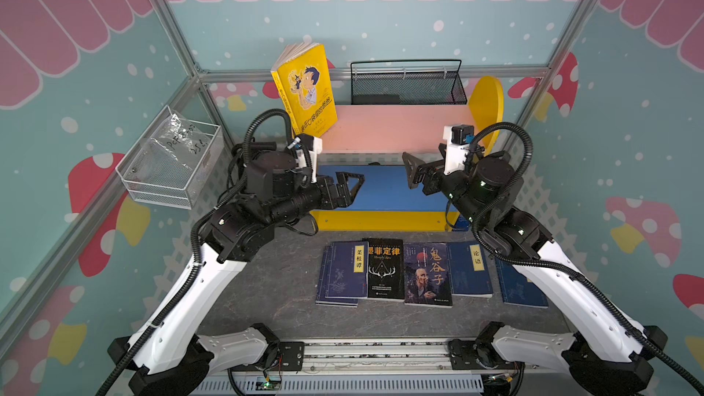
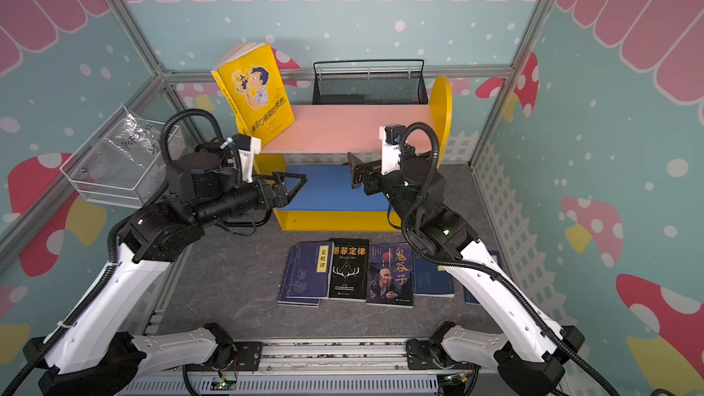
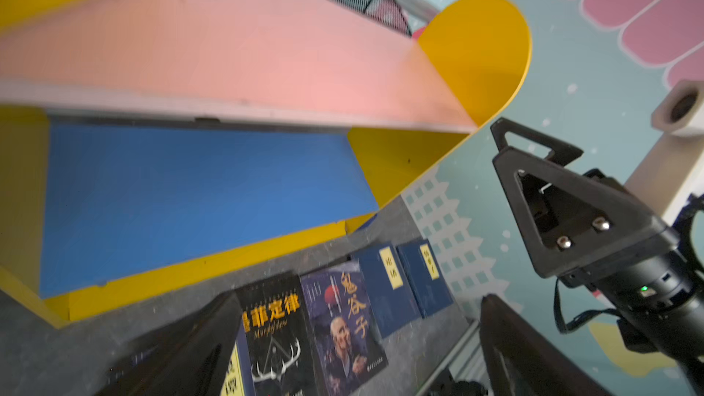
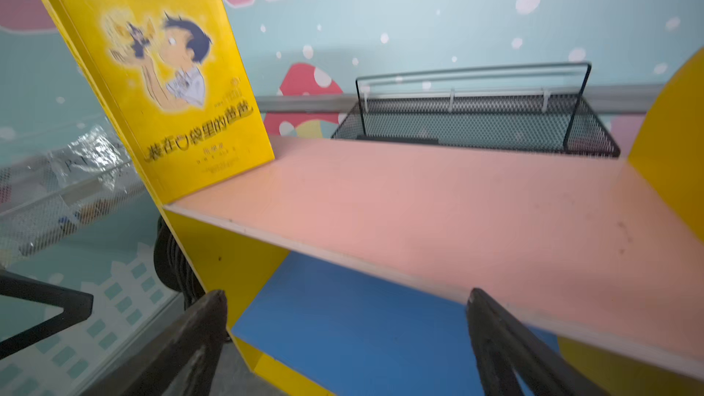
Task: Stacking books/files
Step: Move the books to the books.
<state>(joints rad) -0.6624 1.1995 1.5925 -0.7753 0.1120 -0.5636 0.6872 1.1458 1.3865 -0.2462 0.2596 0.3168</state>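
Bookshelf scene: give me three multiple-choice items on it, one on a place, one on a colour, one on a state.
1. The yellow book stands:
A. on the table
B. on the pink upper shelf
C. in the wire basket

2. The lower shelf is:
A. blue
B. green
C. white

3. The left gripper is:
A. shut on a book
B. open and empty
C. shut on nothing

Key:
1 B, its bottom edge rests on the pink board.
2 A, that board shows blue in every view.
3 B, the left wrist view shows its jaws apart with nothing between them.
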